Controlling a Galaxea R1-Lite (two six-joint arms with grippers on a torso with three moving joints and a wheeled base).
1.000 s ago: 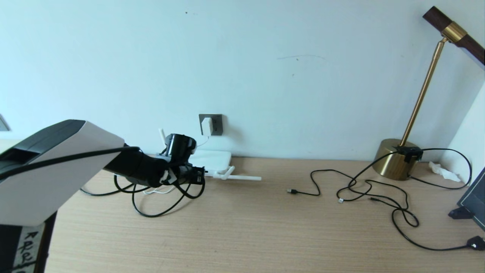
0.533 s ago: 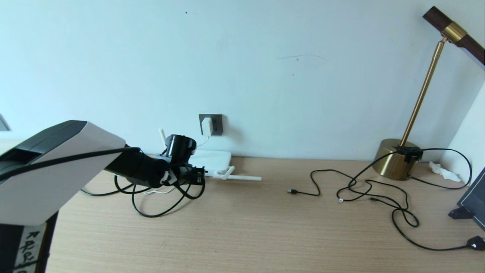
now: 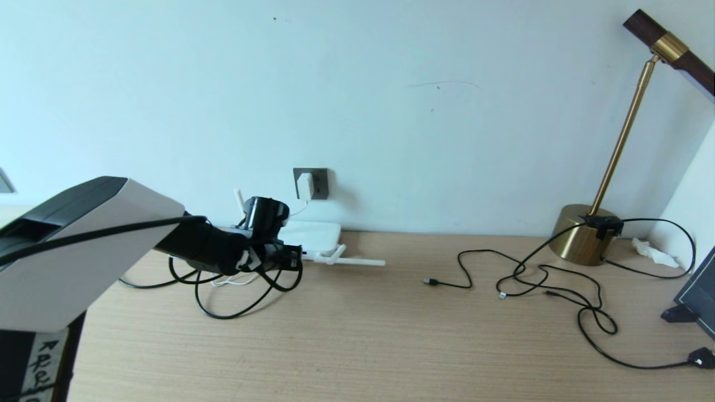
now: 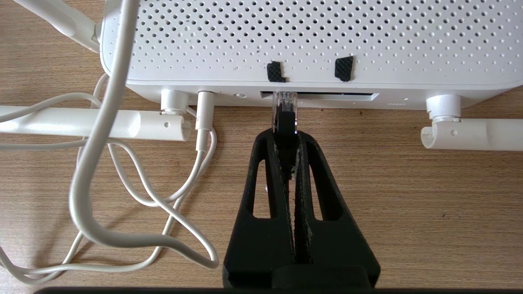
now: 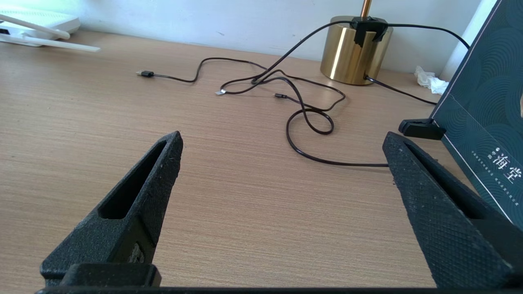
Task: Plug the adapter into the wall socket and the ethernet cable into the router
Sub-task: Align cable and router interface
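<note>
The white adapter (image 3: 305, 186) sits in the dark grey wall socket (image 3: 319, 183), its thin white cord (image 4: 122, 171) running down to the router (image 3: 314, 231). The router (image 4: 310, 36) lies flat against the wall. My left gripper (image 3: 291, 260) is shut on the ethernet cable (image 3: 234, 314) just behind its clear plug (image 4: 284, 102). In the left wrist view the left gripper (image 4: 286, 136) holds the plug's tip at the router's port slot (image 4: 327, 95). My right gripper (image 5: 282, 141) hangs open over bare table at the right, out of the head view.
Folded white antennas (image 4: 94, 122) lie along the router's port edge. Thin black USB cables (image 3: 536, 279) sprawl at the right before a brass lamp base (image 3: 578, 237). A dark printed board (image 5: 486, 106) on a stand and a tissue (image 3: 651, 251) are at the far right.
</note>
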